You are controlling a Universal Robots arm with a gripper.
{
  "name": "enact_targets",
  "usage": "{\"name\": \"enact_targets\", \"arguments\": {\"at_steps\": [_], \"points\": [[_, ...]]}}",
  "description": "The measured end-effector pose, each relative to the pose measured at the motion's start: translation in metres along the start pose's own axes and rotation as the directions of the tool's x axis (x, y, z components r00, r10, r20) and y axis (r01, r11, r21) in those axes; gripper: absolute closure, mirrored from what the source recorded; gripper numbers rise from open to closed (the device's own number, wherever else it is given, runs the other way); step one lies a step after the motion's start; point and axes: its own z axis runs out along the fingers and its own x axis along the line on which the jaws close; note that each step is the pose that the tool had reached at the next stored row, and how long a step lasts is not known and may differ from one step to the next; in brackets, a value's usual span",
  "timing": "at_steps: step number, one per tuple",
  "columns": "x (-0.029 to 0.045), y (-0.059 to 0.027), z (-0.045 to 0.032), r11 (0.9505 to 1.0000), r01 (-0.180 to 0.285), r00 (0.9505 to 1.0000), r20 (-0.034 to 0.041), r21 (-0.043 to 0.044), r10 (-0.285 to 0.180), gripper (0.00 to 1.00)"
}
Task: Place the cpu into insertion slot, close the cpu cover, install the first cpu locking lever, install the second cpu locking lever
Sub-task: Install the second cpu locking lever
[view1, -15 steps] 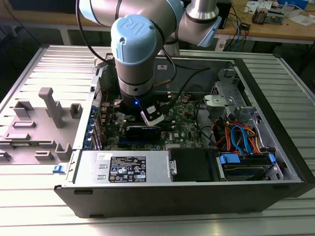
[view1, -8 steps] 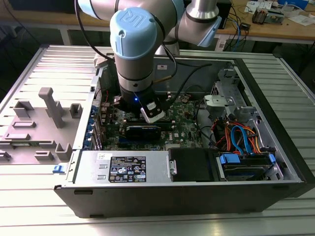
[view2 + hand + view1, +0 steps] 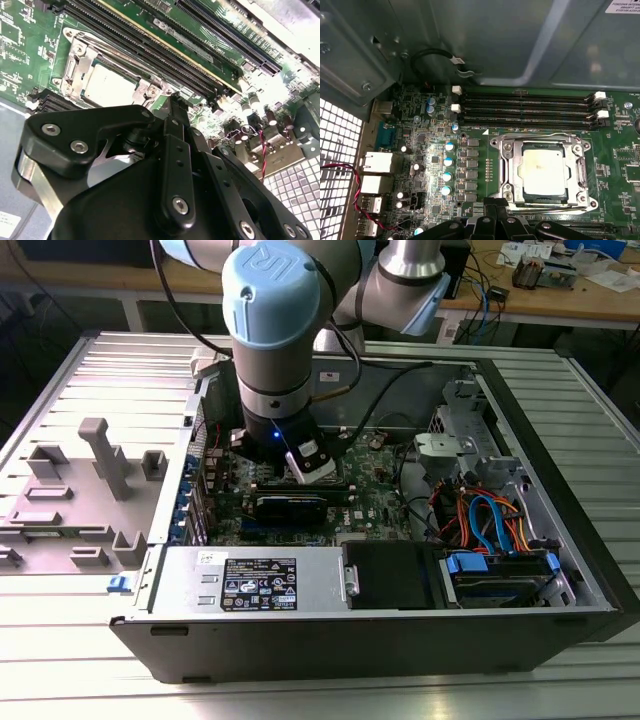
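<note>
Your gripper point(image 3: 495, 220) hovers beside the socket point(image 3: 585, 202); it's shut and holds nothing. The seated chip point(image 3: 543, 171) looks light and fragile, so hold its edges.

A grey plastic fixture tray point(image 3: 80, 495) sits beside the open black computer case point(image 3: 560, 490); long black memory slots point(image 3: 525, 107) cross its green motherboard point(image 3: 435, 165).

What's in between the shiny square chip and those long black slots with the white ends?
In the first wrist view, the cpu cover frame edge and a strip of green motherboard lie between the cpu and the memory slots.
</note>
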Motion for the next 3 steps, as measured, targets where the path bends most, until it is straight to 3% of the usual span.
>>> {"name": "enact_targets", "arguments": {"at_steps": [3], "points": [[0.0, 0.0, 0.0, 1.0, 0.0, 1.0, -0.0011, 0.0, 0.0, 0.89]]}}
